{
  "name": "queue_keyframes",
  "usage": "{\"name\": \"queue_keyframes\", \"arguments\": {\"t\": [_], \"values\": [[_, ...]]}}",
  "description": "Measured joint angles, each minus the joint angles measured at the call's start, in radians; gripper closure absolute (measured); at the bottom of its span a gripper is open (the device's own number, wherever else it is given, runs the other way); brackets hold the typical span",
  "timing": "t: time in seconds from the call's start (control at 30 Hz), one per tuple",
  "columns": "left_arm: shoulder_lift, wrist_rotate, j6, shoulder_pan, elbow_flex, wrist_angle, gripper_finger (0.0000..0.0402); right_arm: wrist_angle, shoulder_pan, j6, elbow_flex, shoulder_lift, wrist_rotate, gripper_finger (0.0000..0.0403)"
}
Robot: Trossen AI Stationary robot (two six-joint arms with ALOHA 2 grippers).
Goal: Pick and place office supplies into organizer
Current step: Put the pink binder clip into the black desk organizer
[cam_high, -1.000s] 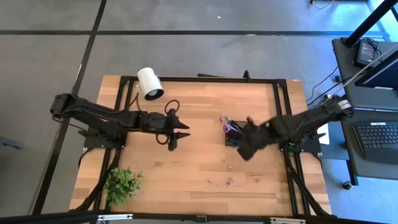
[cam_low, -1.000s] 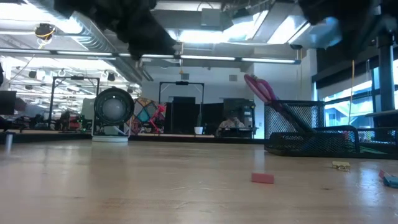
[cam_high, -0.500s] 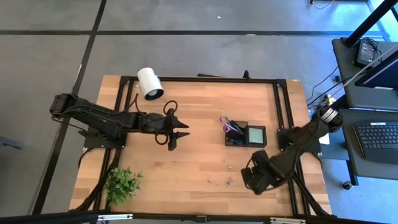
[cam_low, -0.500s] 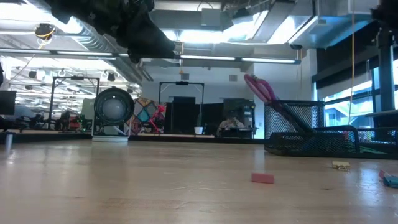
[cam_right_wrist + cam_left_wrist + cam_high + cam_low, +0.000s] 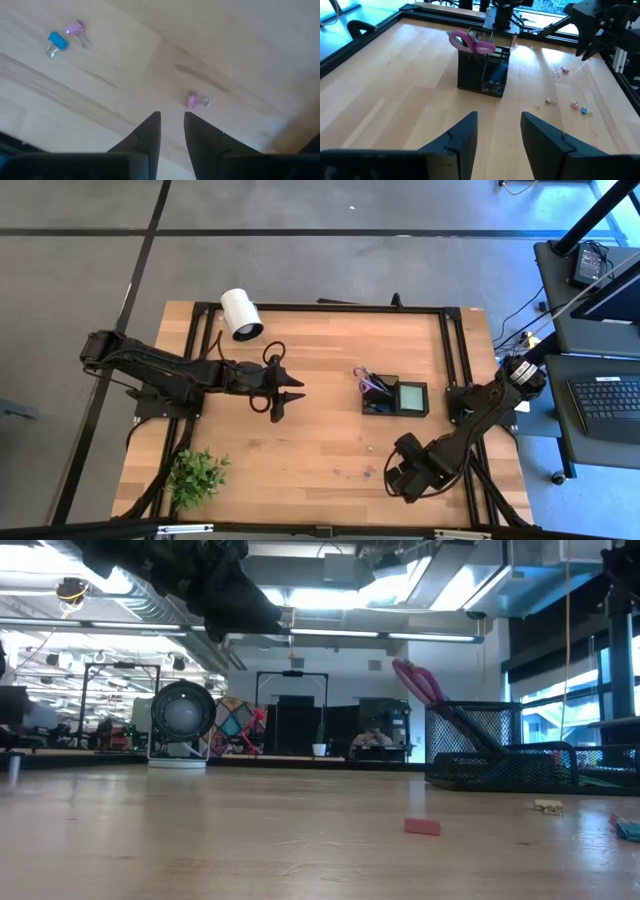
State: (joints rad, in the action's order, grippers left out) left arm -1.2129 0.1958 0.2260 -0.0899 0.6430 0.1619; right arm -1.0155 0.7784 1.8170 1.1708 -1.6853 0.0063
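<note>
The black organizer (image 5: 384, 406) stands right of the table's middle, with purple-handled scissors (image 5: 372, 383) upright in it and a light green notepad (image 5: 411, 395) in its right part. Small clips (image 5: 369, 472) lie loose near the front edge. In the right wrist view a pink clip (image 5: 192, 100) lies just beyond my fingertips, and a blue clip (image 5: 56, 41) and another pink clip (image 5: 74, 28) lie farther off. My right gripper (image 5: 172, 120) points down above them, its fingers a little apart with nothing between. My left gripper (image 5: 499, 122) hovers open left of centre, facing the organizer (image 5: 485, 70).
A white cylinder (image 5: 240, 313) lies at the far left and a small potted plant (image 5: 197, 475) stands at the near left corner. Bare wood lies between the two grippers. In the low view the organizer (image 5: 500, 755) stands behind a pink clip (image 5: 422, 826).
My right gripper has swung from above the organizer toward the table's near edge and gone down, rolling as it went; it now hangs over the loose clips. The notepad in the organizer, hidden under the arm before, now shows.
</note>
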Motion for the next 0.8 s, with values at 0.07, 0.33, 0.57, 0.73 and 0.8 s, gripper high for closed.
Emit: {"name": "queue_keyframes", "arguments": {"t": [0.07,0.33,0.57,0.73,0.8], "values": [[0.0,0.0,0.0,-0.002,0.0,0.0,0.0259,0.004,0.0,0.007,0.0,0.0,-0.025,0.0313],[0.0,0.0,0.0,-0.002,0.0,0.0,0.0258,0.0,-0.004,0.061,0.0,-0.001,-0.105,0.0293],[0.0,0.0,0.0,-0.002,0.0,0.0,0.0258,-0.043,-0.004,0.054,0.0,-0.001,-0.108,0.02],[0.0,0.0,0.0,-0.002,0.0,0.0,0.0258,-0.044,-0.004,-0.153,0.0,-0.001,-0.105,0.0158],[0.0,0.0,0.0,-0.002,0.0,-0.001,0.0258,-0.043,-0.004,-0.218,0.0,-0.001,-0.105,0.0152]]}}
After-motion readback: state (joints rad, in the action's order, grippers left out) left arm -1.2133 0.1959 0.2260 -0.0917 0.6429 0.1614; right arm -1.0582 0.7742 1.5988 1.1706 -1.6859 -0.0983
